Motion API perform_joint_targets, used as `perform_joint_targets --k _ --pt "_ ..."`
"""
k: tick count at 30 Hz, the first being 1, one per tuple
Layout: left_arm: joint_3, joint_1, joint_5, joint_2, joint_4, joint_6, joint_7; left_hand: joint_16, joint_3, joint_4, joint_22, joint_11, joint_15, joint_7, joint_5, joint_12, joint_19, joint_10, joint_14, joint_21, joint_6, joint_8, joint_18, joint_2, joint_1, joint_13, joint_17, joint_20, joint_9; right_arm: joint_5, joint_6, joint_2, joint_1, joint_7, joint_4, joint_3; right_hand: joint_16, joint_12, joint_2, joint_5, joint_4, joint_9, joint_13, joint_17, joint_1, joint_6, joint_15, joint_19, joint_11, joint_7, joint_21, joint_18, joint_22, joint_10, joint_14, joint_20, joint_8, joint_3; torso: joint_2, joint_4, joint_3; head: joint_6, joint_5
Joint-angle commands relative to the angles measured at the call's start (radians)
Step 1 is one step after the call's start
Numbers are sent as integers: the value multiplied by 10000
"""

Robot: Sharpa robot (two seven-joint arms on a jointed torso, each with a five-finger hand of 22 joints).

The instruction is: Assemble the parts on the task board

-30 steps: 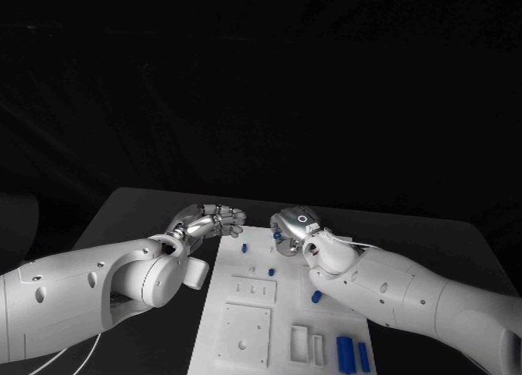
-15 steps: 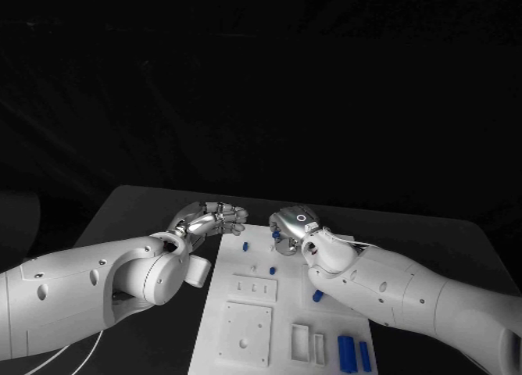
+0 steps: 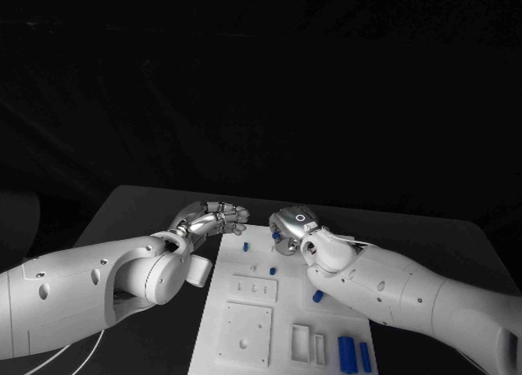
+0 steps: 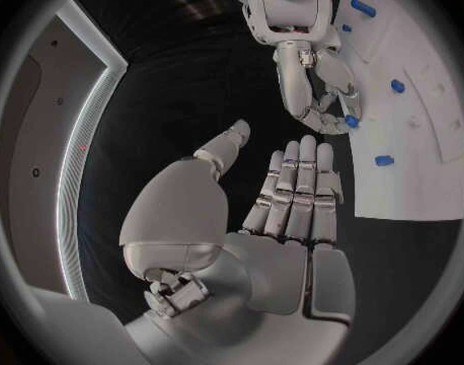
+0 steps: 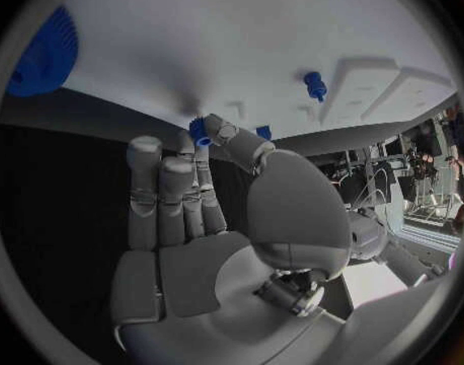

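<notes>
Two silver hands near the far end of the white task board (image 3: 248, 328), well apart from its near end. Left hand (image 4: 263, 227) just off the board's far left corner over the black table (image 3: 126, 211), fingers straight and close together, thumb apart, holding nothing. Right hand (image 5: 207, 219) over the board's far edge, small blue part (image 5: 199, 130) pinched between thumb and fingertip, other fingers extended beside it. More blue parts on the board: a small peg (image 3: 245, 247) just beside the left hand, another peg (image 3: 271, 271) mid-board, a piece (image 3: 316, 296) close under the right forearm, two long cylinders (image 3: 352, 354) at the near right corner. Blue ribbed disc (image 5: 45, 53) on the board in the right wrist view.
</notes>
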Motion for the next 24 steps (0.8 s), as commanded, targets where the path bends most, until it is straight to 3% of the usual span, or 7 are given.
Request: perform_joint_targets --k 1,13,19,24 --pt "8 19 -70 45 8 49 47 -61 -3 -44 209 29 49 42 32 -57 31 33 8 -41 79 -41 100 7 -88 -11 -15 56 -13 -118 339 34 -18 32 -121 -13 68 8 54 23 23 13 20 -17 11 77 -153 31 83 21 59 704 207 278 -170 -79 13 47 11 -6 2 9 6" --pt "8 19 -70 56 3 43 33 -67 7 -54 209 33 51 45 32 -69 30 27 5 -41 73 -47 99 -1 -99 -13 -15 59 -20 276 228 102 -18 279 -240 -15 33 -164 -26 22 70 -14 -5 -101 -3 -112 -68 -77 168 100 51 696 184 101 -207 -17 -132 102 22 -18 3 -28 44" --pt "8 20 -70 23 24 35 25 -73 13 -61 210 35 53 48 31 -77 30 22 1 -41 69 -50 99 -7 -106 -14 -17 60 -24 592 90 72 -4 408 -228 -15 66 -653 -527 16 158 -254 -328 -216 106 -1109 403 -114 644 546 -11 685 108 -1112 -168 117 -720 138 8 -32 6 -37 62" --pt "8 21 -70 3 31 30 22 -83 22 -74 210 44 58 52 31 -94 28 6 -10 -42 59 -57 99 -20 -115 -17 -19 62 -31 761 -56 -9 30 468 -157 -15 123 -655 -828 17 257 -303 -614 -281 168 -1395 633 -98 885 627 -92 704 39 -1895 -195 165 -847 49 10 -39 11 -22 77"
